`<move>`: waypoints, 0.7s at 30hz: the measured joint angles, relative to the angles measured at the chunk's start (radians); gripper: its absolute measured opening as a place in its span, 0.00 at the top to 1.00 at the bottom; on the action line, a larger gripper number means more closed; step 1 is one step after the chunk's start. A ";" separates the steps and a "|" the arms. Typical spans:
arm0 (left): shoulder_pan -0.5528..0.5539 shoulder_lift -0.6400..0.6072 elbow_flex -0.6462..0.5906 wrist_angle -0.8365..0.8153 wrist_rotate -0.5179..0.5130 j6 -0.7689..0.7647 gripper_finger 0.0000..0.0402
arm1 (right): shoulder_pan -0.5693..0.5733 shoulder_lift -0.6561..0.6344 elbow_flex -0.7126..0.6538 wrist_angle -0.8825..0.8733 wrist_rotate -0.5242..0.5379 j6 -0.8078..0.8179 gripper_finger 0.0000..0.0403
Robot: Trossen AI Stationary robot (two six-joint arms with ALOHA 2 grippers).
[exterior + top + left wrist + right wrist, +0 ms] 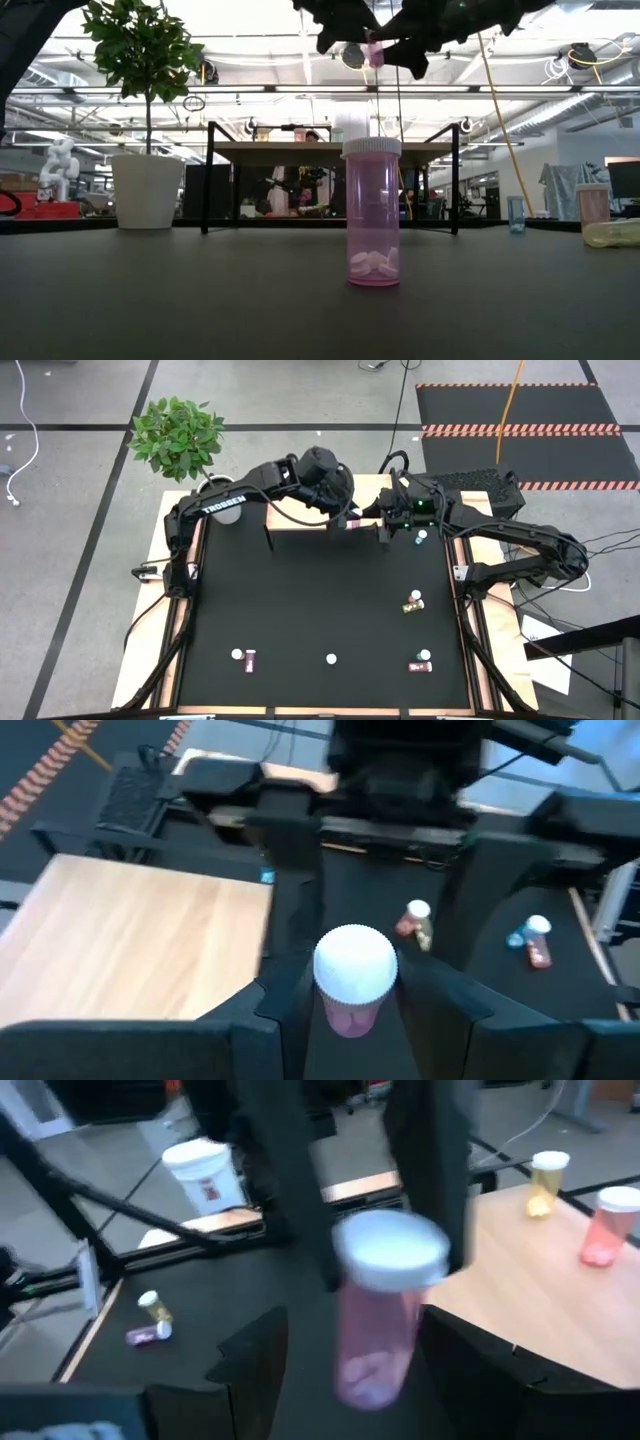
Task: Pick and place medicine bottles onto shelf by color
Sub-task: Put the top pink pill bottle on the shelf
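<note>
A pink medicine bottle (382, 1320) with a white cap hangs in the air between my two grippers, higher than the shelf (330, 152) and just off its edge. My left gripper (355, 1005) is shut on the bottle from the left. My right gripper (358, 1355) is open; its fingers stand on either side of the bottle's body, and I cannot tell if one touches it. In the high view the bottle (352, 522) shows between both grippers at the table's far edge. A yellow bottle (545, 1182) and a pink one (610, 1228) stand on the shelf's wooden top (540, 1315). My left gripper pinches the pink bottle at its white cap (390, 1252) between its two fingers (290, 1210). The fingers come from the left, pointing right, across the bottle's axis. The bottle hangs upright below them, cap up, lifted clear of table and shelf.
A pink bottle (373, 215) stands on the black mat near the front edge. More bottles stand or lie at the front left (244, 658), front right (422, 662), mid right (412, 602) and by the shelf (421, 538). A white plant pot (218, 488) stands at the far left.
</note>
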 joint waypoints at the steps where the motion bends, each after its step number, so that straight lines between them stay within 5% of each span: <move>1: -0.005 0.000 0.000 0.000 0.005 0.000 0.67 | 0.007 0.000 -0.005 0.009 0.011 0.014 0.46; 14: -0.026 0.000 0.000 0.011 0.005 -0.062 0.67 | 0.045 0.000 -0.007 -0.001 0.022 0.086 0.71; 21: -0.022 -0.025 -0.001 0.038 -0.001 -0.077 0.61 | 0.043 -0.003 -0.007 0.022 0.023 0.108 0.77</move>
